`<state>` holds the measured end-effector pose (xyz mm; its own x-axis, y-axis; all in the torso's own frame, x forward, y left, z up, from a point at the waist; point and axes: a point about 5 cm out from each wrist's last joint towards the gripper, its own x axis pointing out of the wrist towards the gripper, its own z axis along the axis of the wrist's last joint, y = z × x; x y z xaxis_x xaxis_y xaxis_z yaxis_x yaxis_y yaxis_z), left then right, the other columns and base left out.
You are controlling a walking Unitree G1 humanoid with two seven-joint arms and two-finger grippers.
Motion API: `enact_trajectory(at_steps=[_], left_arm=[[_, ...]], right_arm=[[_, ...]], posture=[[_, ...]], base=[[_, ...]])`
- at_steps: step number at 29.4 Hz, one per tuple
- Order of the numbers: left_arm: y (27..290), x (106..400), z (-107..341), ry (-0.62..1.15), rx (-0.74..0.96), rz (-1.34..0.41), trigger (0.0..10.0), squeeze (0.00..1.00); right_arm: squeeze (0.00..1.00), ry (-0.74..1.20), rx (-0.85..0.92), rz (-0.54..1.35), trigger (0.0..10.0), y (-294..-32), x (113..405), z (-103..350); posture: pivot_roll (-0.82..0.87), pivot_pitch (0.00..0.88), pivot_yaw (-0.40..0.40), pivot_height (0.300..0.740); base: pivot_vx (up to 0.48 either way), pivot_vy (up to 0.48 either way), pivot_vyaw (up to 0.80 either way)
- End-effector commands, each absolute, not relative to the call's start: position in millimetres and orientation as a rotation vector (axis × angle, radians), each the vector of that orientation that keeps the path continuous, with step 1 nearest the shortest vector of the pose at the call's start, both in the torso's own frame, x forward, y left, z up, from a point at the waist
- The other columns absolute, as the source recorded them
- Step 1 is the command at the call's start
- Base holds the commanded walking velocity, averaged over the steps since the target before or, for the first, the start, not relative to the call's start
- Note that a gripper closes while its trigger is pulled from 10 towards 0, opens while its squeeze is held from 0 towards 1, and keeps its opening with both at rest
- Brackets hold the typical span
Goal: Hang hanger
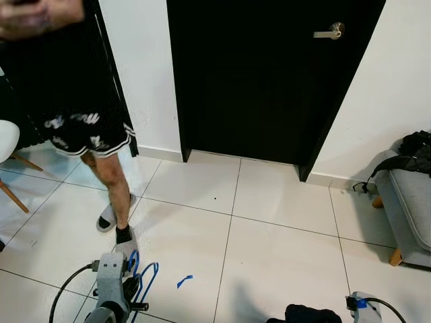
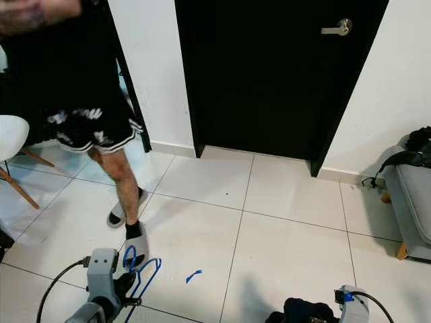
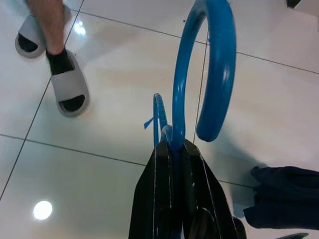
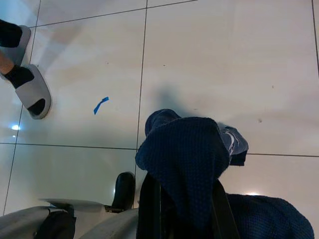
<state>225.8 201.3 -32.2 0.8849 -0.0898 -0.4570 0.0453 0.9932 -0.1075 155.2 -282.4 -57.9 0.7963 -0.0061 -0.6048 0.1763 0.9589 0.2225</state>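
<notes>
1. The left claw (image 3: 172, 149) is clamped tight on a blue plastic clothes hanger (image 3: 209, 64). Its two black fingers (image 3: 159, 199) pinch the stem just below the thick curved hook, and the rest of the hanger hangs down past the wrist above the white tiled floor (image 1: 269, 242).

2. The right claw (image 4: 182, 199) is held low on the robot's right, gripping a dark blue knitted garment (image 4: 184, 154). The cloth bunches over the fingers and drapes down, so it hides how far apart they stand.

3. As a judgement, the pick-up part is done: hanger and garment are both in hand. The hanging itself is not done. The garment is not on the hanger, and no rail, rod or hook to hang it from can be seen.

4. Ahead stands a closed black door (image 1: 269, 74) with a silver lever handle (image 1: 331, 31), set in a white wall (image 1: 145, 74).

5. A person in black patterned shorts (image 1: 84, 128) stands on the robot's left, near the left arm, wearing grey slide sandals (image 3: 70, 92). This is the nearest thing in the way of any swing or step to that side.

6. A small strip of blue tape (image 1: 184, 280) lies on the floor between the two arms.

7. A grey upholstered bench (image 1: 411, 208) with a black bag (image 1: 414, 151) on it stands at the right wall. Part of a white chair (image 1: 8, 145) with wooden legs is at the far left.
</notes>
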Motion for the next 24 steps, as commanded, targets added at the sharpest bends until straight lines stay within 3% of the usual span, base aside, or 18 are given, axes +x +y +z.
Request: enact_trajectory(at_steps=[1,24], left_arm=[[206.7,220.1,-36.7,0.508,-0.079,-0.066,10.0,0.00],[207.8,233.9,-27.0,0.467,-0.078,-0.054,10.0,0.00]], right_arm=[[0.00,0.640,0.270,-0.105,10.0,-284.2,155.3,-57.0],[0.00,0.628,0.265,-0.099,10.0,-292.6,162.0,-50.6]], posture=[[0.04,0.087,-0.001,0.740],[0.05,0.091,-0.029,0.740]], base=[[0.000,0.000,0.00],[0.000,0.000,0.00]])
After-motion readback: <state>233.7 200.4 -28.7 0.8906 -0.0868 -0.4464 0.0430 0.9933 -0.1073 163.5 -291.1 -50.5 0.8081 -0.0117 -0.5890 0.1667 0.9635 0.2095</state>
